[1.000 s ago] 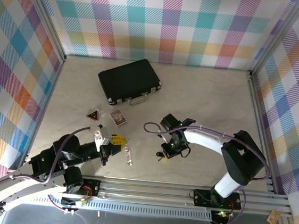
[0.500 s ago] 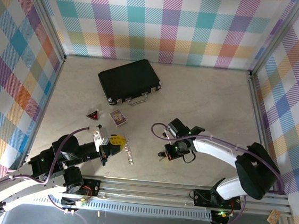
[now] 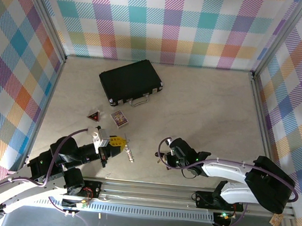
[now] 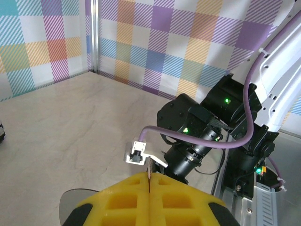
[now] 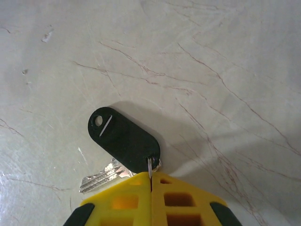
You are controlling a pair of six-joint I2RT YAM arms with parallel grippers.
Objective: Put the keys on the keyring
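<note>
**Inspector:** Now, what is changing on the right side?

**Assessor:** The right gripper is turning low at the table, where it already was a second ago. Its yellow fingers are pinching shut on the keyring, and the load is lying on the surface.

**Inspector:** What are you reading from that?

**Assessor:** I am judging that the ring is being steadied on the table for threading. One silver key is seemingly hanging from it already, tucked under the black fob.

**Inspector:** And the left gripper?

**Assessor:** It is staying where it was, near side of the case. Its jaws are pressing flat together on a thin metal sliver. That is showing edge-on, so I am not calling it a key.

**Inspector:** Materials?

**Assessor:** The ring is showing as thin bright wire. The fob is looking like smooth, matte plastic, oval, with a small hole at its far end. The key is flat and toothed. The fingers are moulded with square cut-outs. The table is looking pale and stone-like, with fine reddish veins. A small silvery piece is hanging from the left gripper, too small to identify.
</note>
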